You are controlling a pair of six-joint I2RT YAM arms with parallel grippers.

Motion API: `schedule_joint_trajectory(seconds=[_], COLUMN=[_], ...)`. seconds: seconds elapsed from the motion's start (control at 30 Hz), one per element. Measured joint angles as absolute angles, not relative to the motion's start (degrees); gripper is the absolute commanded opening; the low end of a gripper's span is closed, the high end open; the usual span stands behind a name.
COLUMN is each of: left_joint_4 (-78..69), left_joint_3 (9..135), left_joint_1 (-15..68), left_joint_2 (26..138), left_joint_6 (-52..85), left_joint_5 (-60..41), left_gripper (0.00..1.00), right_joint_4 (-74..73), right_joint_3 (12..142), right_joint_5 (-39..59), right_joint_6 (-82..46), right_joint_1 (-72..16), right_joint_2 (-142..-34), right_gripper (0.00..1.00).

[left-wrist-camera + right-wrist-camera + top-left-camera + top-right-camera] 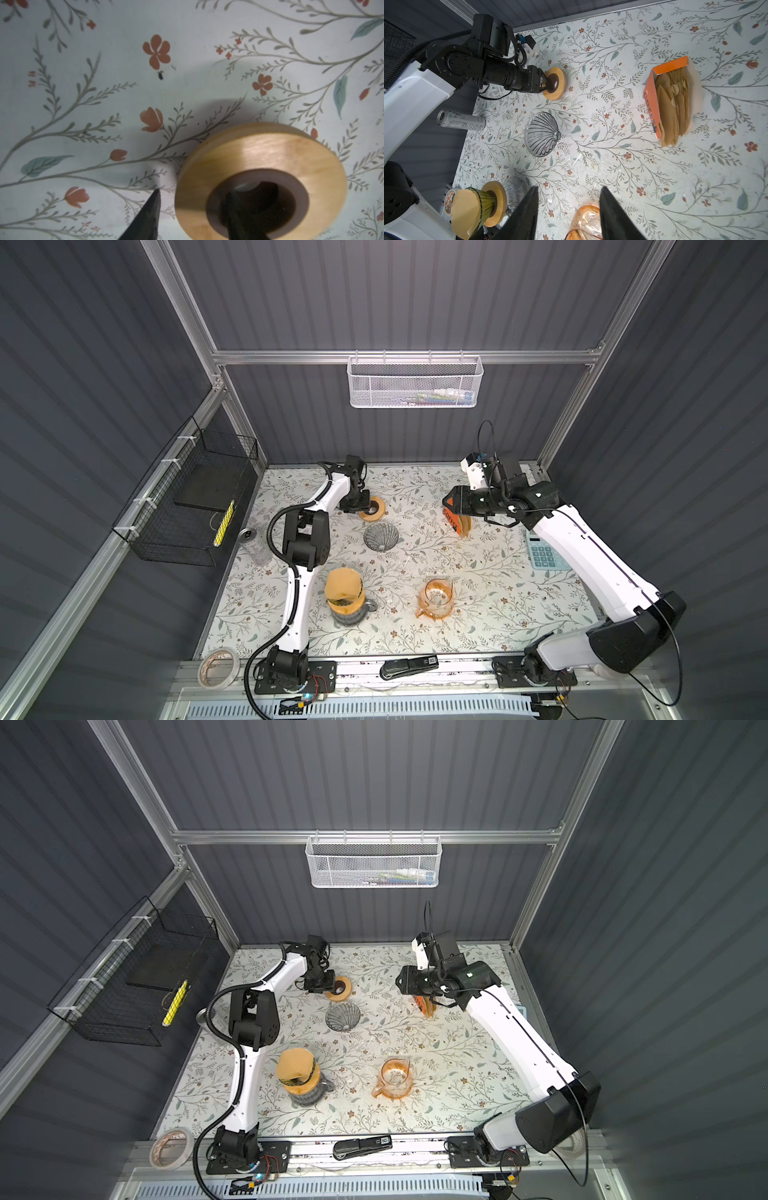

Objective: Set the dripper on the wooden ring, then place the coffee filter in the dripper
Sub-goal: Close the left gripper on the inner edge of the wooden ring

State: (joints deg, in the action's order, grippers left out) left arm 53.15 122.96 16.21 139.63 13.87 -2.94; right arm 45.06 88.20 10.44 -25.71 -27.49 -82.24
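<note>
At 11 o'clock on the table the left gripper (193,192) straddles the wall of the wooden ring (270,149). One finger is down the hole and the other outside, with a sliver of bare table (169,178) between it and the rim, so I read the jaws as released, not yet clamped. The right gripper (570,187) hangs over the orange filter box (650,99) at 2 o'clock, jaws parted, nothing between them. The coffee filters (672,104) stand on edge in that box. The glass dripper (542,134) sits near the middle, at 6 o'clock of the ring, empty and standing mouth-up. My read is that gripping the ring is the step in hand. To fetch one filter well I'd take the outermost sheet only, pinch near its top edge, and lift straight so the box doesn't drag along. I'd also want the dripper steadied first, likely on the ring. In both top views the right gripper covers the box mouth, so fingertip height over the filters is unknown. The ring's hole is dark, so inner-finger contact is unclear.
</note>
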Motion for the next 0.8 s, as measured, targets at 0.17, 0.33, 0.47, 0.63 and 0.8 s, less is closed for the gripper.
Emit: schedule_joint_trajectory(seconds=[0.17,0.33,0.47,0.63,0.8], left_joint_4=[53.1,52.6,52.1,51.5,51.2], left_joint_3=[123.7,123.7,123.7,123.7,123.7], left_joint_1=[16.2,16.2,16.2,16.2,16.2], left_joint_2=[140.4,140.4,140.4,140.4,140.4], left_joint_6=[13.9,13.9,13.9,13.9,13.9], left_joint_5=[-2.9,-2.9,-3.0,-3.0,-3.2], left_gripper=[0.50,0.52,0.51,0.48,0.44], right_joint_4=[45.3,45.3,45.5,45.5,45.6], right_joint_3=[88.6,88.9,89.4,89.8,89.8], right_joint_5=[10.4,10.5,10.4,10.4,10.4], right_joint_6=[-25.7,-25.7,-25.7,-25.7,-25.7], right_joint_1=[-27.5,-27.5,-27.5,-27.5,-27.5], right_joint_2=[-82.7,-83.1,-83.3,-83.6,-83.9], right_gripper=[0.49,0.49,0.49,0.49,0.49])
